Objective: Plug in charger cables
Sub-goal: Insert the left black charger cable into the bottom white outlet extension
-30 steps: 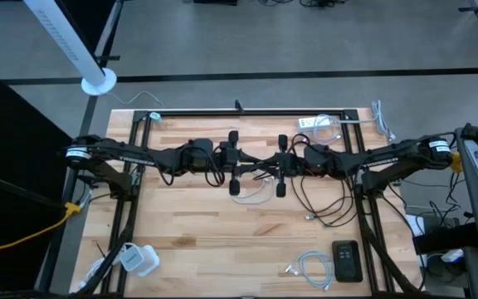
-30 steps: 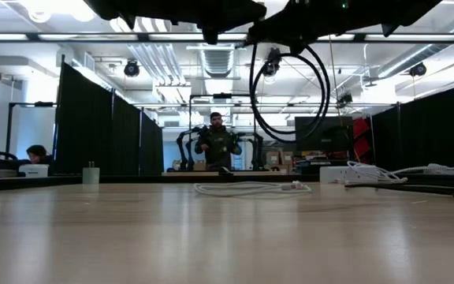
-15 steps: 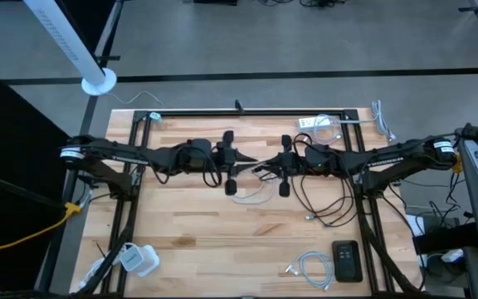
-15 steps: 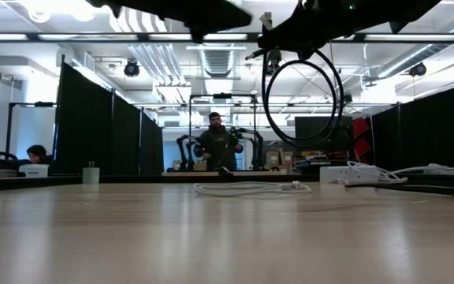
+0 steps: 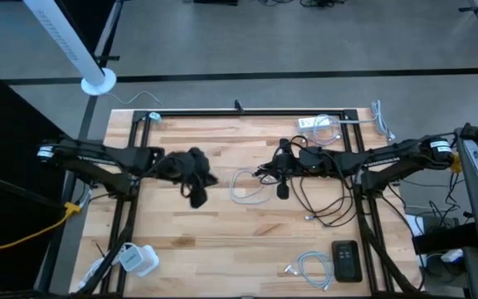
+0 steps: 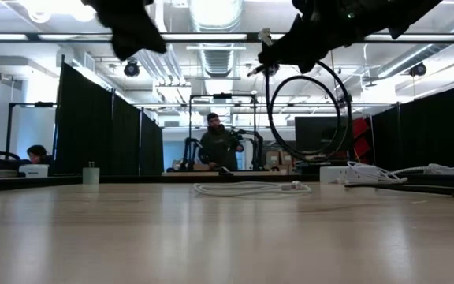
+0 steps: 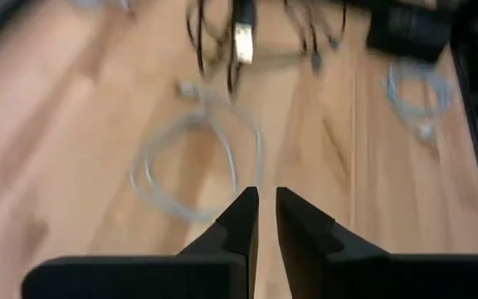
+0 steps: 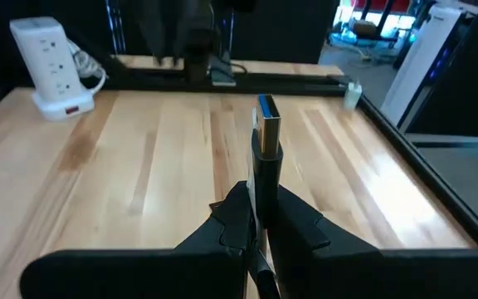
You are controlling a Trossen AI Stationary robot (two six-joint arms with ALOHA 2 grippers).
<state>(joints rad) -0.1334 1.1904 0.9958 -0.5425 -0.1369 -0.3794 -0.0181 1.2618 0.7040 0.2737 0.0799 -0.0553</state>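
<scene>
High view, wooden surface, both arms over it.

- Right pincer: just right of surface centre, clamped on plug end of long black cable. Right wrist view: plug w/ blue-tipped metal end sticks up between the fingers. Cable runs back under the arm and loops loose on surface toward 4 o'clock. Low view: black loop hangs below the raised pincer.
- Left pincer: left of centre, approx 9 o'clock of white cable, apart from it. Left wrist view: fingers nearly together, narrow gap, nothing between.
- White coiled cable: flat on surface at centre, between the two pincers, touching neither. Also in left wrist view and low view.
- 2nd pale coiled cable: near edge, approx 5 o'clock, just left of black oblong device.
- White power strip: far right corner, approx 1 o'clock.
- White adapter block: near left corner, approx 7 o'clock.
- Person: low view, standing in room behind surface.
</scene>
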